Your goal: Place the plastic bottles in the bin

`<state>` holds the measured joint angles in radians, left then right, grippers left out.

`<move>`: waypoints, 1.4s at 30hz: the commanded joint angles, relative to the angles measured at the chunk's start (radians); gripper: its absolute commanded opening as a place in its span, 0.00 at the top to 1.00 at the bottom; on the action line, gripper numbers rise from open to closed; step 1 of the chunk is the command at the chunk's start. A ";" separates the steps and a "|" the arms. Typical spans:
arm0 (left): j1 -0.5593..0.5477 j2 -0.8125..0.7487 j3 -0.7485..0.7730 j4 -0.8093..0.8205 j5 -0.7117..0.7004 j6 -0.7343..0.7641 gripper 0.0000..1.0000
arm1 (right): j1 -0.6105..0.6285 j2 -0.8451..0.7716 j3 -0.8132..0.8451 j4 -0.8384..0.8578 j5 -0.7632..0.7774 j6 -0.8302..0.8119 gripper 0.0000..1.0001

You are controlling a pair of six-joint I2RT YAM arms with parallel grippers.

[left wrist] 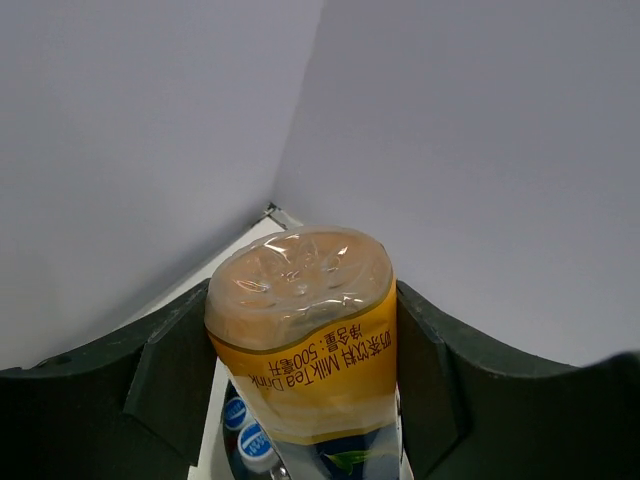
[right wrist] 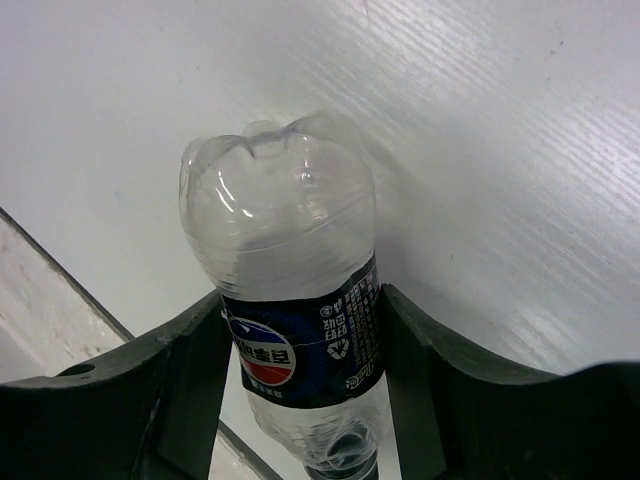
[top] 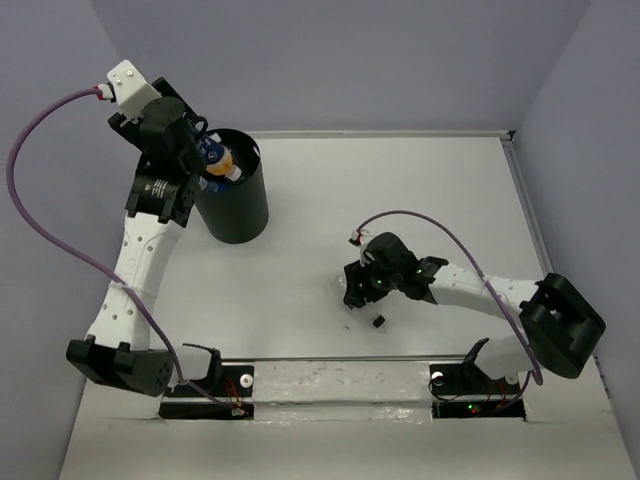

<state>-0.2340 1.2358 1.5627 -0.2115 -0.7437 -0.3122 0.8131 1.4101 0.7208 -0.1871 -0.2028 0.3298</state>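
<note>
bin (top: 236,216) seemingly under orange bottle (left wrist: 300,290), left hand (left wrist: 300,365); clear bottle (right wrist: 283,225), right hand (right wrist: 300,350).

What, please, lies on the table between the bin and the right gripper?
Nothing: in the top view, the table between the bin and the right gripper is bare.

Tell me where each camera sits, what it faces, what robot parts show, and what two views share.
Top external: above and behind the bases, looking down at the table; both arms show.
Left wrist: looks along its fingers past the orange bottle to the walls.
Right wrist: looks at the clear bottle between its fingers, table behind.
Shared: top external and left wrist show the orange bottle.
</note>
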 commanded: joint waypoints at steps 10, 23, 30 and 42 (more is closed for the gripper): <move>-0.048 0.082 -0.301 0.722 -0.246 0.420 0.71 | 0.006 -0.155 -0.024 0.156 -0.014 0.064 0.59; -0.145 0.080 -0.626 0.988 -0.218 0.427 0.31 | 0.006 -0.108 0.350 0.227 0.012 0.069 0.61; -0.143 -0.025 -0.405 0.556 -0.074 0.181 0.01 | 0.006 0.009 0.612 0.310 0.097 0.074 0.66; -0.142 -0.300 -0.298 0.123 0.335 -0.111 0.01 | 0.006 0.366 1.021 0.544 0.075 0.074 0.68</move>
<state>-0.3779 1.0359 1.3277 0.0238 -0.5709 -0.3050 0.8131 1.6936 1.6066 0.2050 -0.1349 0.4210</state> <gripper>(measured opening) 0.989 0.612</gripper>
